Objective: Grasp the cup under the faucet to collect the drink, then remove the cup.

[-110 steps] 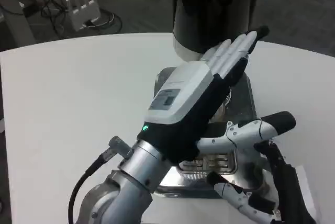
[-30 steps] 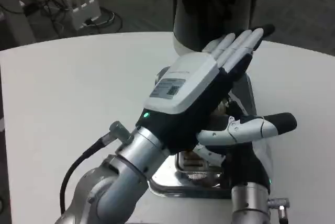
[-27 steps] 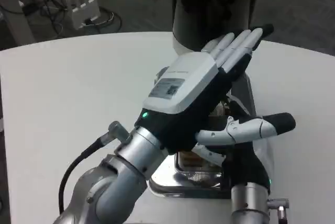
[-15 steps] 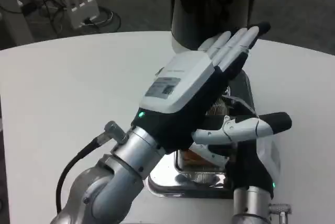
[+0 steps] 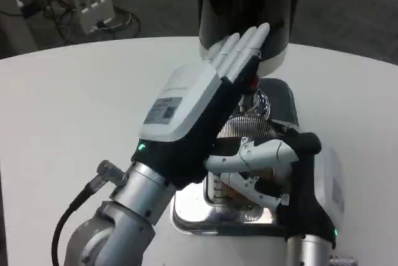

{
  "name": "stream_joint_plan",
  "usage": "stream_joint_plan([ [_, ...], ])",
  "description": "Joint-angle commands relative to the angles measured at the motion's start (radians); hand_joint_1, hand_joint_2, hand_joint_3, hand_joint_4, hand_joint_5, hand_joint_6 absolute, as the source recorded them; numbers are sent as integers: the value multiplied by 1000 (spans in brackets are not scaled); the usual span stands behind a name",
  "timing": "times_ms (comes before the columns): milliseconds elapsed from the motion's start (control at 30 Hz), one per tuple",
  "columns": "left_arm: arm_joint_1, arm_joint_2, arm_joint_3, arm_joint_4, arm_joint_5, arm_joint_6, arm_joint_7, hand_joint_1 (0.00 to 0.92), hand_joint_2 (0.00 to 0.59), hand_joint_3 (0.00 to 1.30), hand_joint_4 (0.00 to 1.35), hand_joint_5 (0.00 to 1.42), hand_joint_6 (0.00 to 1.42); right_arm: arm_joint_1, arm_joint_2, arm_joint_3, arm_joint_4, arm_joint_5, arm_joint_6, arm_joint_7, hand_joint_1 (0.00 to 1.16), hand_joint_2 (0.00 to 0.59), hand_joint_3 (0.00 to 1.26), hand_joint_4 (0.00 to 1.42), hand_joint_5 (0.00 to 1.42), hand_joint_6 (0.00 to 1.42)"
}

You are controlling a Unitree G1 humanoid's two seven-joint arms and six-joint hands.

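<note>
Fingers of the left hand (image 5: pixel 186 114) are stretched out flat and held together, reaching up toward the red tap (image 5: pixel 252 84) at the foot of the dark drink dispenser (image 5: pixel 245 11). That hand holds nothing; its straight pose reads as a push on the tap, though whether the tips actually touch it is hidden by the hand itself.

Below, the right hand (image 5: pixel 298 179) comes in from the lower right over the steel drip tray (image 5: pixel 280 101), which sits on the white tabletop (image 5: pixel 74 104) in front of the dispenser. Its white fingers (image 5: pixel 249 185) curl toward the space under the tap, where the cup (image 5: pixel 252 176) should stand so the drink falls into it. Only a brownish sliver and a clear ribbed upper part show between the two hands there, so the cup is mostly covered and I cannot tell whether the right hand truly grips it or just rests beside it.

Judging by this layout, the pour step is in hand: one hand steadies the cup on the tray grille while the other works the tap. Lifting the cup away is not yet done.
</note>
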Motion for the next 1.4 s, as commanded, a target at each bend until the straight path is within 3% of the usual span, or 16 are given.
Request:
stream_joint_plan([
  [33,50,-17,21,-76,17,29,26,0,11,0,0,0,0,65,41,17,-111,-2,6,24,914,122,913,1023,1212,1257],
  [300,137,-51,55,-193,23,97,35,0,11,0,0,0,0,118,41,26,-200,0,19,62,913,119,913,1024,1212,1278],
  [600,266,-37,97,-294,-19,161,-20,0,13,0,0,0,0,209,15,31,-306,9,6,123,914,109,913,1024,1212,1296],
  [767,373,-2,130,-302,-64,125,-27,0,18,0,0,0,0,260,-3,26,-377,25,-8,182,911,105,913,1024,1212,1303],
  [1033,497,106,189,-203,-115,-53,-13,0,83,0,0,0,0,358,-22,35,-502,20,-11,258,909,103,916,1024,1212,1308],
  [1100,502,122,193,-182,-114,-87,-8,0,72,0,0,0,0,364,-35,35,-517,4,-14,276,909,103,919,1024,1212,1309],
  [1267,503,205,196,-143,-34,-183,-12,0,58,0,0,0,0,366,-46,9,-558,17,-11,328,909,102,926,1024,1212,1326],
  [1400,513,231,197,-129,6,-220,-1,0,57,0,0,0,0,382,-51,-6,-595,23,-9,361,909,102,928,1024,1224,1330],
])
